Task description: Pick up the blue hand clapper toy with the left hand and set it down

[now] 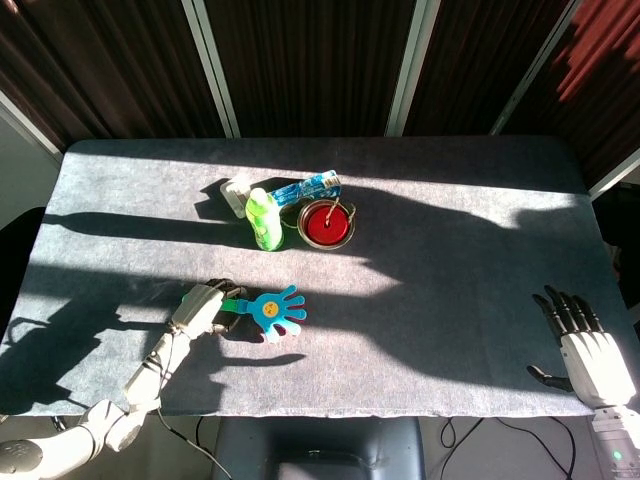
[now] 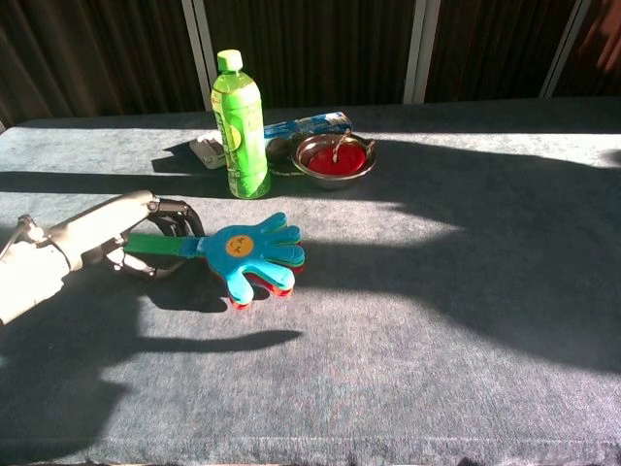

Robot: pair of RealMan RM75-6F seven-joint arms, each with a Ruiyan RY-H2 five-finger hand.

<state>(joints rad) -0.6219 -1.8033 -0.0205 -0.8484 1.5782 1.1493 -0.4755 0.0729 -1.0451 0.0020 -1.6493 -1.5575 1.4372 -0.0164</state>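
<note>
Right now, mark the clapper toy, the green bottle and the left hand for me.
blue hand clapper toy (image 2: pixel 247 249), chest view, on the blue palm by the yellow face.
green bottle (image 2: pixel 239 121), chest view, on the middle of its body.
left hand (image 2: pixel 116 228), chest view, on the back of the hand gripping the toy's green handle.

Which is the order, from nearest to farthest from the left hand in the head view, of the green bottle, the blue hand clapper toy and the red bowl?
1. Blue hand clapper toy: held by its handle in the left hand, its palm to the right.
2. Green bottle: farther back, slightly to the right.
3. Red bowl: just right of the bottle.
</note>
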